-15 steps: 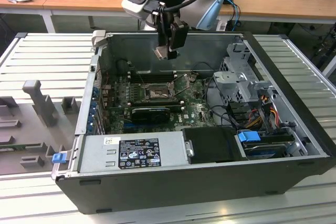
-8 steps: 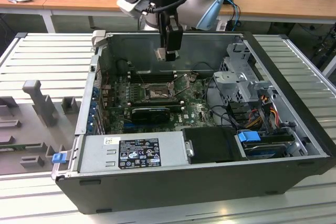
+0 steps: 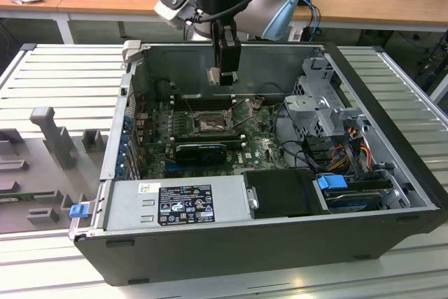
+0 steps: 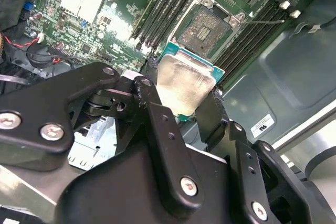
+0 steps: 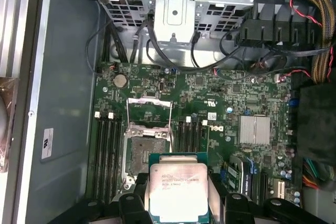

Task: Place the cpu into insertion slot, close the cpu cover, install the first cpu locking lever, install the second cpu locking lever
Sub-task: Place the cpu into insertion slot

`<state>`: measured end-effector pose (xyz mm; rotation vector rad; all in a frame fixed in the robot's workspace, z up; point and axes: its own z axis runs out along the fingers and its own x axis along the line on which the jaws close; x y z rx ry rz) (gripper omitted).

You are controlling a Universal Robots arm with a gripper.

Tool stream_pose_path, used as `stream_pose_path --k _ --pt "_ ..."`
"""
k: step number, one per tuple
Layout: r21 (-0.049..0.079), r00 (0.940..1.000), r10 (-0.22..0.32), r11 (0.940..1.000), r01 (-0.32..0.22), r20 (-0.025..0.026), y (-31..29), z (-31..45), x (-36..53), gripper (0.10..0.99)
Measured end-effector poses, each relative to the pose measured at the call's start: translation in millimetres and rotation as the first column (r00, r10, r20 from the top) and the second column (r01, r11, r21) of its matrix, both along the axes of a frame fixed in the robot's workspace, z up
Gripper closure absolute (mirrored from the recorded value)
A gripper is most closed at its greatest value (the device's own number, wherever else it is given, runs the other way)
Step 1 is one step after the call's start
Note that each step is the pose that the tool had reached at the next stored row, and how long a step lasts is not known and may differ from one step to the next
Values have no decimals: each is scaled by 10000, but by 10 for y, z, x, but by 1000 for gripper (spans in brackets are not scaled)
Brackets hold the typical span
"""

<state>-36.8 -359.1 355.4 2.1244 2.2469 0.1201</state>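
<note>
While my pincer (image 3: pixel 225 75) hangs clamped on the cpu (image 5: pixel 178 187), clear of the slot (image 5: pixel 148 150) (cover (image 5: pixel 149 109) raised), I judge placing is in hand, calling for squaring cpu to slot.

Even light, glare on cpu (image 4: pixel 184 85)

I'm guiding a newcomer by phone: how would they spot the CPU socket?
Look inside the open computer case at the green motherboard. Between the long black memory slots sits the insertion slot: square, silver-rimmed, dark-centred, its cpu cover raised.
</note>
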Motion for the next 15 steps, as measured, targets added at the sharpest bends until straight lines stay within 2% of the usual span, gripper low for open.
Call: stream_pose_path --k 15 --pt "0 10000 -1 10000 1 0 0 -127 0 553"
